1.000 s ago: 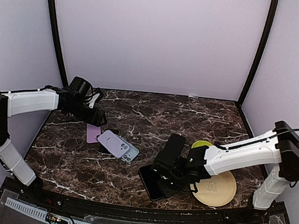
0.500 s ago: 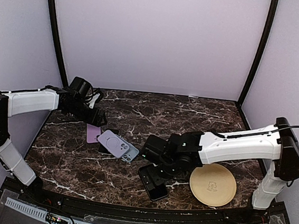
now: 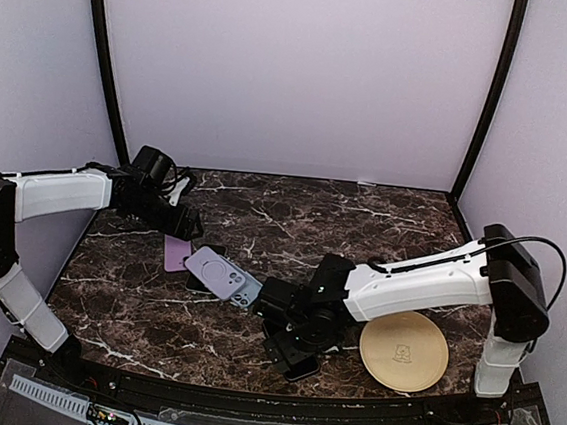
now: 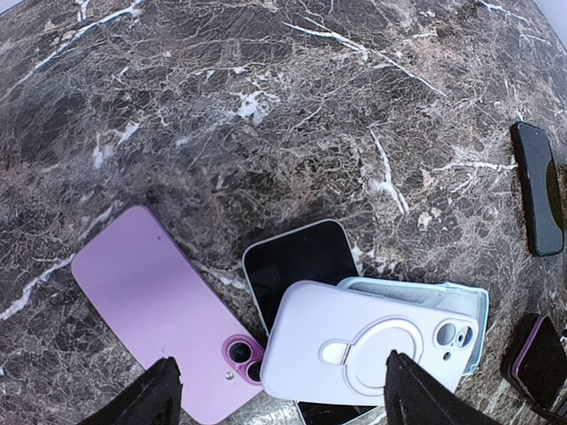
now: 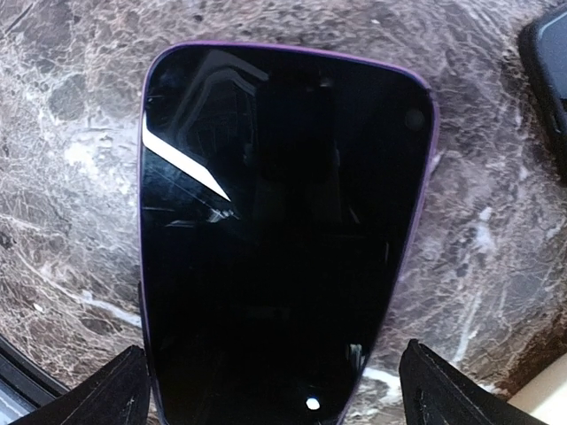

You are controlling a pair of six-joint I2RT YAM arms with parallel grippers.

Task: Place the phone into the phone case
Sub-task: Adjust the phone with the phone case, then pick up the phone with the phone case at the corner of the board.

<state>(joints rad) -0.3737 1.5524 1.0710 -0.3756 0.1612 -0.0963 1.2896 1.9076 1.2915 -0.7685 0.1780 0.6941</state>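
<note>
A phone [image 5: 275,221] with a black screen and a purple rim lies screen up on the marble near the front edge [image 3: 292,358]; it also shows at the edge of the left wrist view [image 4: 540,365]. My right gripper [image 5: 279,390] [image 3: 290,332] hangs low over its near end, open, one finger on each side of it and apart from it. A black phone case [image 5: 551,80] [image 4: 538,188] lies just beyond. My left gripper [image 4: 283,400] [image 3: 177,224] hovers open above a pile: a pink phone [image 4: 151,310], a lavender case [image 4: 368,341], a light blue case [image 4: 465,301] and a dark-screened phone [image 4: 297,261].
A tan round disc [image 3: 403,351] lies on the table to the right of the right gripper. The pile sits left of centre [image 3: 215,270]. Black posts and pale walls close in the marble table [image 3: 294,209] at the back and sides.
The right gripper has opened and swung left, so that it now hangs over the purple-rimmed phone. The green thing beside the disc no longer shows. The left arm has not moved.
</note>
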